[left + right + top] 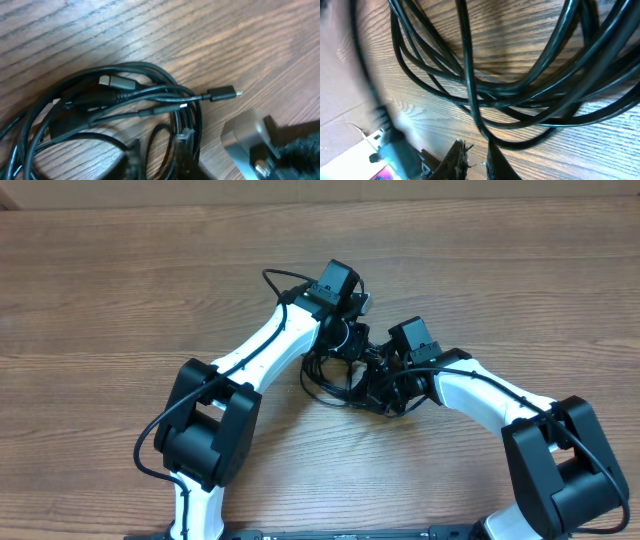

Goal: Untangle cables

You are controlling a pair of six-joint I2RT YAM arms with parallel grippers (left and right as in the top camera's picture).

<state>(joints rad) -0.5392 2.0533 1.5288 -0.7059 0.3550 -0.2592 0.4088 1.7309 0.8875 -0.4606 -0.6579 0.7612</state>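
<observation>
So the cables (335,385) are one bunched heap of black loops in the middle of the table (100,280), with both arms crowded right over them. The left gripper (345,342) is at the far side of the heap and the right gripper (385,375) is at its near side.

In the left wrist view its fingers (186,145) are a dark blur low in the shot, so I honestly can't tell how wide they are or whether they hold anything. The right gripper (477,155) has only a thin gap, and one strand runs right by the tips. Pinched or not, can't say.

My worries:
- The loose plug (222,93) pokes out through a loop, so a pull could snag it and cinch the bundle tighter.
- The grippers are very near each other, so they could bump.
</observation>
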